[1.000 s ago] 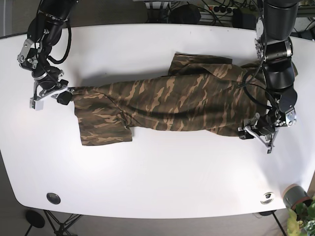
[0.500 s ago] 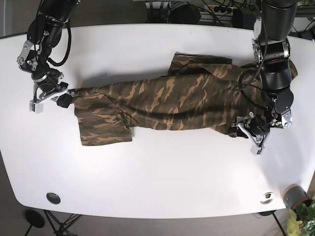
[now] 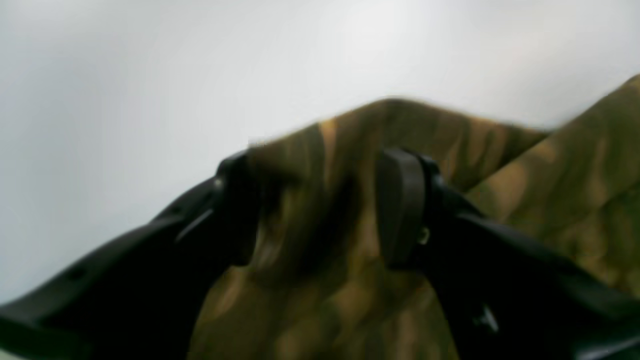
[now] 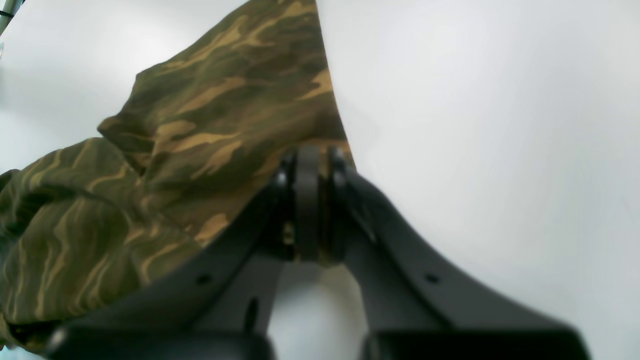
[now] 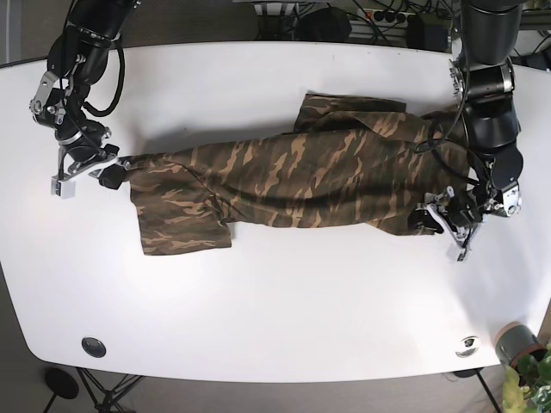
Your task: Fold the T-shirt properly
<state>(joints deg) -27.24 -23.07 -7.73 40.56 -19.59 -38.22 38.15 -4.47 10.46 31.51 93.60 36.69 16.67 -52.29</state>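
A camouflage T-shirt (image 5: pixel 293 176) lies stretched sideways across the white table (image 5: pixel 284 301), one sleeve folded at its left end. In the base view my right gripper (image 5: pixel 116 169) holds the shirt's left corner. The right wrist view shows that gripper (image 4: pixel 310 160) pinched shut on the fabric edge (image 4: pixel 225 110). My left gripper (image 5: pixel 436 220) sits at the shirt's lower right hem. In the blurred left wrist view it (image 3: pixel 320 205) stands open, its fingers (image 3: pixel 400 205) apart with a ridge of camouflage cloth (image 3: pixel 350 280) between them.
A grey pot with a green plant (image 5: pixel 519 348) stands off the table's front right corner. Two round grommets (image 5: pixel 93 347) (image 5: pixel 467 344) sit near the front edge. Cables (image 5: pixel 344 17) lie behind the far edge.
My left gripper slid left onto the shirt's lower right hem, then shifted slightly right and up. The right gripper and the shirt's left corner have barely moved.
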